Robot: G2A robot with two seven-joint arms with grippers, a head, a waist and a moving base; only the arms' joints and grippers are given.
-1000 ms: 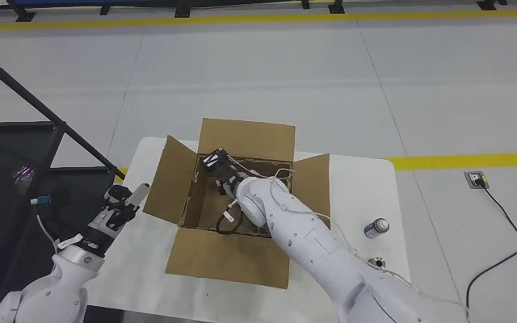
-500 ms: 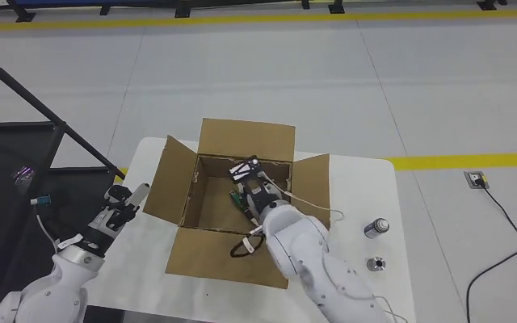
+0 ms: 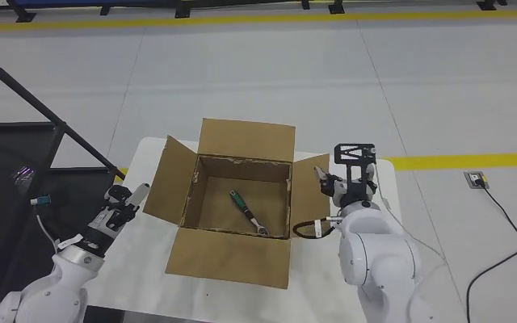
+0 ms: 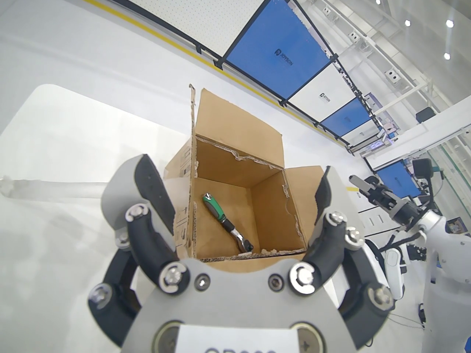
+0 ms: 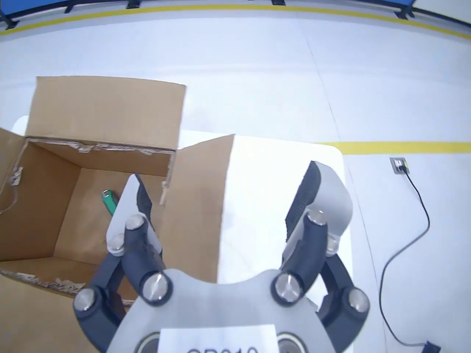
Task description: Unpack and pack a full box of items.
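Wrench (image 5: 109, 203) mostly hidden behind right gripper (image 5: 225, 181) jaws, box (image 5: 106, 108) cut off at the view's edge

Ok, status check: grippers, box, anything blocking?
Both open: left gripper beside the box, right gripper by its side flap. One green-handled wrench on the box floor. Opening unobstructed.

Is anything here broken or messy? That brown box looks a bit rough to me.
Yes: the brown cardboard box has ragged, torn edges along its inner rim where the flaps fold, clearest in both wrist views. Otherwise nothing stands out; the green-handled ratchet wrench lies flat and diagonal on the box floor.
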